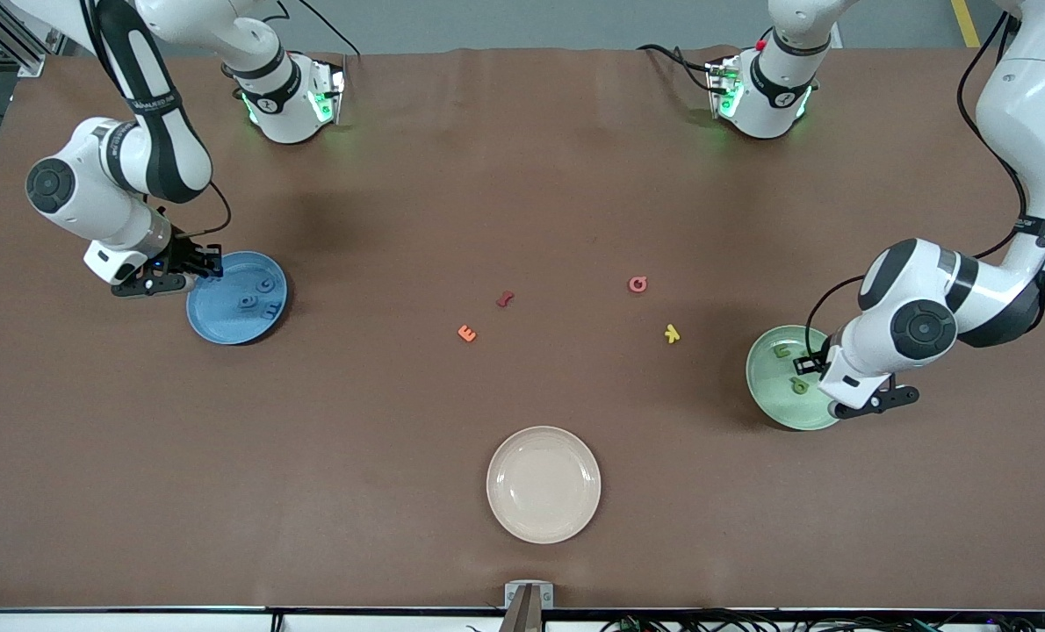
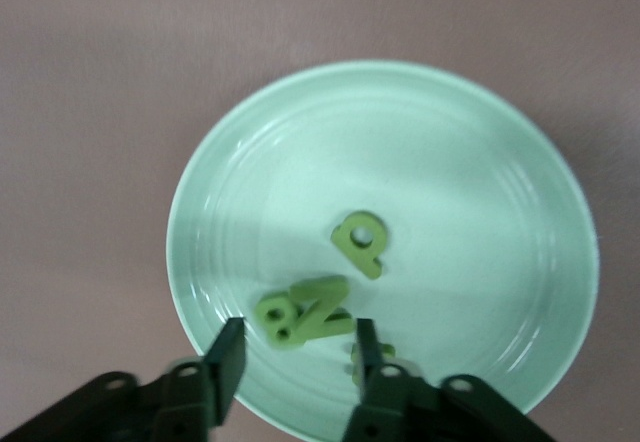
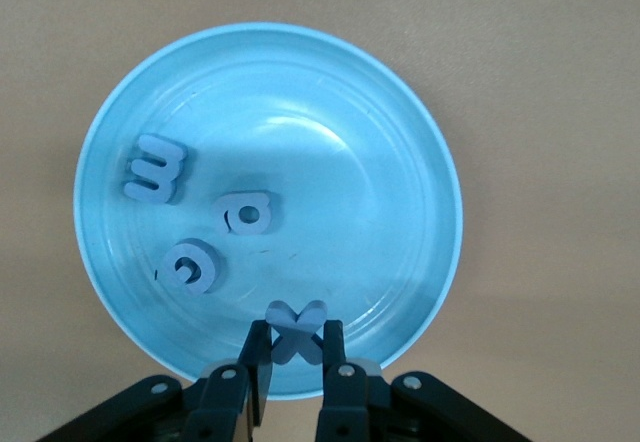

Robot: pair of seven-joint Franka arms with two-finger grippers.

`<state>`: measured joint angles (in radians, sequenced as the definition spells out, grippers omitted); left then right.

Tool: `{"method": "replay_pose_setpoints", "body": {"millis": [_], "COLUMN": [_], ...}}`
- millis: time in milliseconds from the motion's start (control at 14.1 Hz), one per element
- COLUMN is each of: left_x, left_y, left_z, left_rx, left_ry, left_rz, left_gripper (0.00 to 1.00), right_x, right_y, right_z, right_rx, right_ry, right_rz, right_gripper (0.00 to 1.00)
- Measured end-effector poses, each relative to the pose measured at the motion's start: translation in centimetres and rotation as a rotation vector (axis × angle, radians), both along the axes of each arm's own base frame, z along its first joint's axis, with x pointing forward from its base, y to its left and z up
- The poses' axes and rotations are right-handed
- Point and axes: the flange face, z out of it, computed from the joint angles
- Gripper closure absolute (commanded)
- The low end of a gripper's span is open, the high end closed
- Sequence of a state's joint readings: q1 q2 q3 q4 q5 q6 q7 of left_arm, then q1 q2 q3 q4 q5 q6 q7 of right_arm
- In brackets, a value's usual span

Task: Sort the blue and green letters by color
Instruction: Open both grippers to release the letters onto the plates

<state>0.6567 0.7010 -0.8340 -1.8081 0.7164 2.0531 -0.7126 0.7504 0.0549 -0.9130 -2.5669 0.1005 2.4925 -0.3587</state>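
My right gripper [image 3: 296,332] is shut on a blue X [image 3: 298,314] just above the rim of the blue plate [image 3: 340,152], at the right arm's end of the table. Three blue letters lie in that plate: an E [image 3: 155,170], a d [image 3: 245,212] and a G [image 3: 192,265]. My left gripper [image 2: 297,347] stands open over the green plate [image 2: 450,162], nothing between its fingers. Green letters lie in it: a P-like one [image 2: 360,242], an N [image 2: 325,307] resting against a B [image 2: 275,320], and one partly hidden by a finger [image 2: 386,350].
Between the two plates lie a dark red letter [image 1: 505,298], an orange E [image 1: 467,333], a pink letter [image 1: 637,283] and a yellow letter [image 1: 672,333]. A cream plate [image 1: 544,484] sits nearer the front camera, mid-table.
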Motion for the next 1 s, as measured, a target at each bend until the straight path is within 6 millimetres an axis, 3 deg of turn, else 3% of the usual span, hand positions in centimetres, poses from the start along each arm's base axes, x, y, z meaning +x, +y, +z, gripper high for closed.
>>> {"method": "replay_pose_setpoints", "body": {"millis": [213,427,569,782,995], "left_x": [2.4,5.2,6.0,5.5,3.5], "left_y": [-1.0,-1.8,-1.9,-3.0,-6.8], "left_z": [3.4,9.8,14.1,21.2,26.8], "left_rx": [-0.007,0.001,0.007,0.047,0.065], "left_ry": [-0.074,-0.147,-0.174,-0.190,-0.214], "left_rz": [-0.009,-0.042,-0.072,-0.106,-0.168], "left_gripper": [0.00,0.00,0.00,0.00,0.00], "right_x": [0.1,0.9,2.6,6.4,10.0], "right_y": [0.2,0.5,1.5,3.9,4.7], "right_z": [0.1,0.8,2.6,7.9,15.4], "right_rx": [0.000,0.003,0.011,0.025,0.027], "right_ry": [-0.003,-0.002,0.013,0.048,0.083], "right_rz": [0.005,0.002,-0.014,-0.012,0.004], "right_gripper": [0.00,0.00,0.00,0.00,0.00]}}
